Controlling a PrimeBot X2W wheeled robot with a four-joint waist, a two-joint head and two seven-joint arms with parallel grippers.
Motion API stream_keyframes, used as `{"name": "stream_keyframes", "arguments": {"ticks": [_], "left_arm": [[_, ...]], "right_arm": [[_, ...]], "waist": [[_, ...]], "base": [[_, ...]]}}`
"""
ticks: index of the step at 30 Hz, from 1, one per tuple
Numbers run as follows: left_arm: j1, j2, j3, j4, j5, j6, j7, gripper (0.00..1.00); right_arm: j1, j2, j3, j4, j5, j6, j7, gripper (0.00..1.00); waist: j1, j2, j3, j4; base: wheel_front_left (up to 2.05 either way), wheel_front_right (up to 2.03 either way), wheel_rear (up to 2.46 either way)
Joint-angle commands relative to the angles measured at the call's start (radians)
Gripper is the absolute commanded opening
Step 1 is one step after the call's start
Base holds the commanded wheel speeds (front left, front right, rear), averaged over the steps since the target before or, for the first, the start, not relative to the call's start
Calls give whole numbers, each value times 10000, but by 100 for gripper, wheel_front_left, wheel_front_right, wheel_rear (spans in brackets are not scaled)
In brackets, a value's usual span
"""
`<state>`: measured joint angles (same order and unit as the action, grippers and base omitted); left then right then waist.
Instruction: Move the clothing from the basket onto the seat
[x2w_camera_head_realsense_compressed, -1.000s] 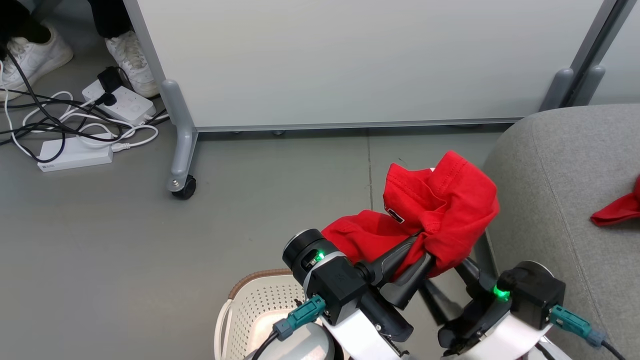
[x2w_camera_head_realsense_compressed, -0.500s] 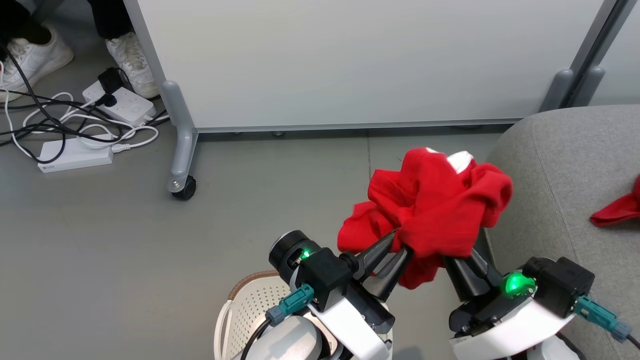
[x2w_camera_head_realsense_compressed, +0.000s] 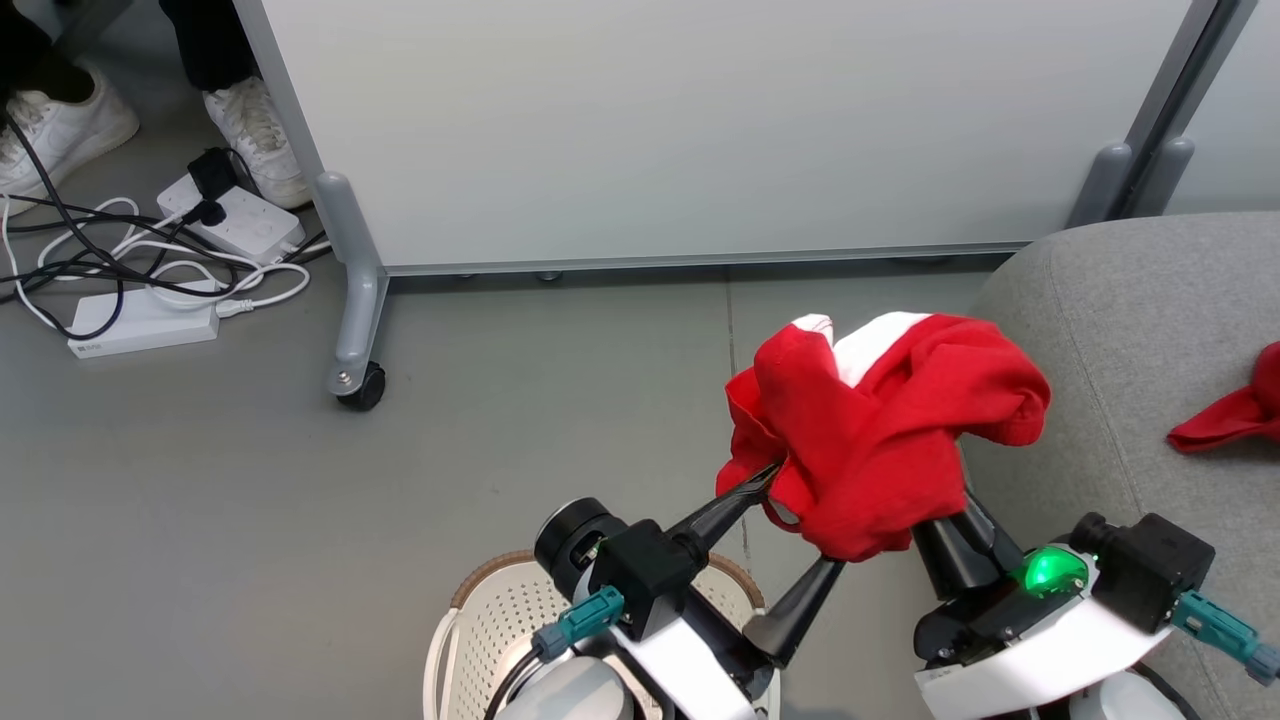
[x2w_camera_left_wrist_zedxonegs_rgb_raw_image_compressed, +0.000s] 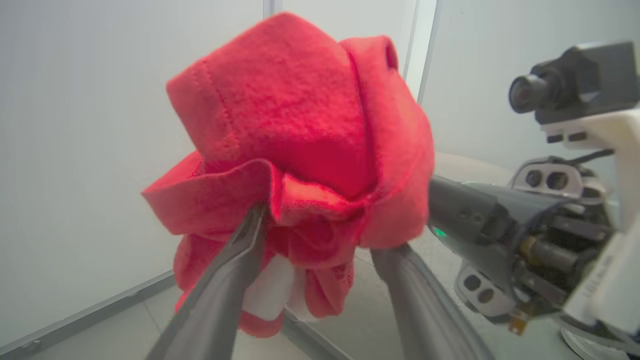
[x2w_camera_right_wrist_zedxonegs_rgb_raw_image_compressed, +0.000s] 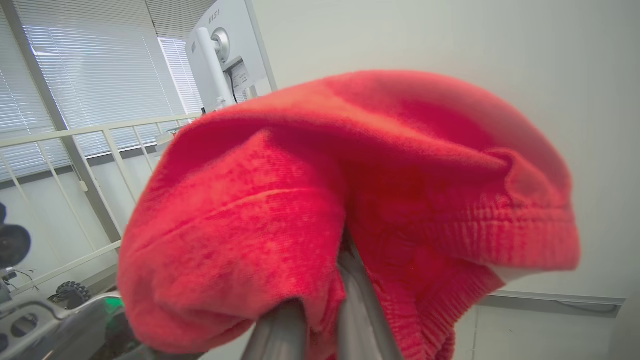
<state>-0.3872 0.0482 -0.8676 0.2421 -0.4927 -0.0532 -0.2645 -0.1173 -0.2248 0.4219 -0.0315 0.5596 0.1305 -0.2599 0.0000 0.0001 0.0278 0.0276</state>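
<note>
A bright red garment of the clothing (x2w_camera_head_realsense_compressed: 880, 430) with a white band hangs bunched in the air above the floor, just left of the grey seat (x2w_camera_head_realsense_compressed: 1130, 330). My right gripper (x2w_camera_head_realsense_compressed: 945, 525) is shut on its underside, fingertips buried in the fabric (x2w_camera_right_wrist_zedxonegs_rgb_raw_image_compressed: 350, 175). My left gripper (x2w_camera_head_realsense_compressed: 805, 515) stands open, its two fingers (x2w_camera_left_wrist_zedxonegs_rgb_raw_image_compressed: 225, 290) spread on either side of the cloth's lower folds (x2w_camera_left_wrist_zedxonegs_rgb_raw_image_compressed: 300, 150). Another red garment (x2w_camera_head_realsense_compressed: 1225, 420) lies on the seat at the far right. The basket (x2w_camera_head_realsense_compressed: 480, 610) shows its rim below my left wrist.
A white partition panel (x2w_camera_head_realsense_compressed: 700, 120) on a wheeled leg (x2w_camera_head_realsense_compressed: 350, 385) stands behind. Power strips and tangled cables (x2w_camera_head_realsense_compressed: 150, 290) lie on the floor at far left, beside a person's white shoes (x2w_camera_head_realsense_compressed: 250, 120). A monitor (x2w_camera_right_wrist_zedxonegs_rgb_raw_image_compressed: 220, 55) appears in the right wrist view.
My right gripper has shut on the red garment. My left gripper, shut on the garment before, has spread open. The bundle has shifted towards the seat.
</note>
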Motion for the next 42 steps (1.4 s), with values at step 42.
{"name": "stream_keyframes", "arguments": {"ticks": [42], "left_arm": [[2557, 43, 1576, 706, 1953, -770, -7, 100]], "right_arm": [[1672, -34, -3492, 1111, -903, 6, -38, 0]], "waist": [[0, -1, -44, -257]], "base": [[0, 0, 0]]}}
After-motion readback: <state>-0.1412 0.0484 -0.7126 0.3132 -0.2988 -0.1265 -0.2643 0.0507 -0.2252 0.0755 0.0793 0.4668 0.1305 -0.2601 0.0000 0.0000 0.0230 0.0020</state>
